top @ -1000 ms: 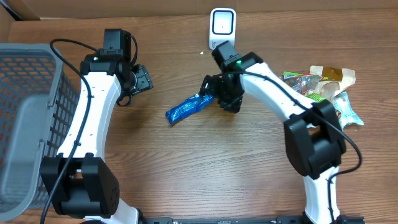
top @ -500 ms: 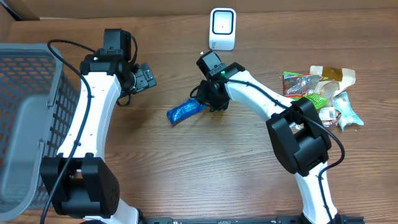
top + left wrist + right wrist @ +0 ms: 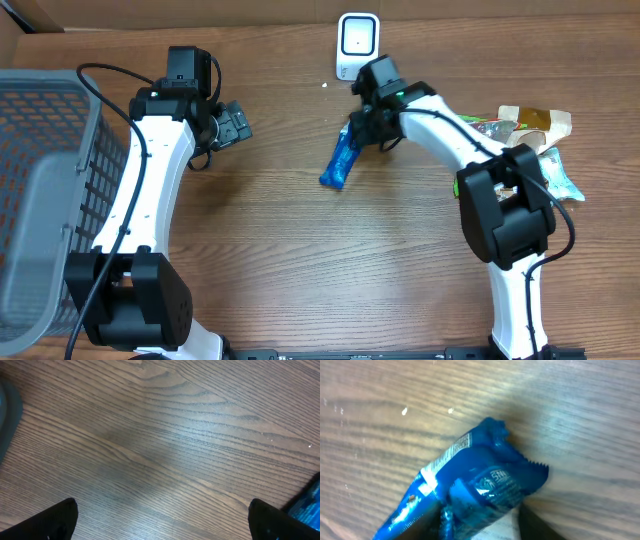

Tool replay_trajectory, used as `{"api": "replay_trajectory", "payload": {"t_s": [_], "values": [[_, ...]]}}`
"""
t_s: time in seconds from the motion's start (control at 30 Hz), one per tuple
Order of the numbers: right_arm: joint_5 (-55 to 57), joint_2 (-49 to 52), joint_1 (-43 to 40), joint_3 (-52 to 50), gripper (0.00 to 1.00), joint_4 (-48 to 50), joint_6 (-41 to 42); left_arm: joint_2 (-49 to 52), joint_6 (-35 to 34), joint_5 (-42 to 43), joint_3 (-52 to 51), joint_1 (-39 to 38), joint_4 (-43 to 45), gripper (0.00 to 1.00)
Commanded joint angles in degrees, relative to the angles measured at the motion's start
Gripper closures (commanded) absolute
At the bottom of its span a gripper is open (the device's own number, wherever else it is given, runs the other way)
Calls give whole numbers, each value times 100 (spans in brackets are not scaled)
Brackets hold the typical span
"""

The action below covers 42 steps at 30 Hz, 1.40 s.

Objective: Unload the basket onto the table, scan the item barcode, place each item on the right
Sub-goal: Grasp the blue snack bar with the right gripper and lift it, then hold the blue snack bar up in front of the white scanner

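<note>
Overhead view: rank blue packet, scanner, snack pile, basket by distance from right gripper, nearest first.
1. blue packet, at the right gripper's open fingers.
2. scanner, above it in frame.
3. snack pile, right side.
4. basket, far left.

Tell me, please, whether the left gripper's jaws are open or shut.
Open: in the left wrist view, the left gripper's fingertips sit at opposite bottom corners, with only the wooden table showing between them.
</note>
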Motion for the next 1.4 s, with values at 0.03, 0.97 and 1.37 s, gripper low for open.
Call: {"api": "replay_trajectory", "payload": {"t_s": [0.03, 0.97, 1.37], "values": [[-621, 4, -179, 15, 27, 63, 573, -42, -39, -13, -39, -39, 17, 0], [-3051, 105, -358, 289, 96, 114, 647, -42, -39, -13, -39, -39, 20, 0], [-6301, -933, -1067, 289, 96, -1128, -1043, -42, -39, -13, -39, -39, 20, 0]]}}
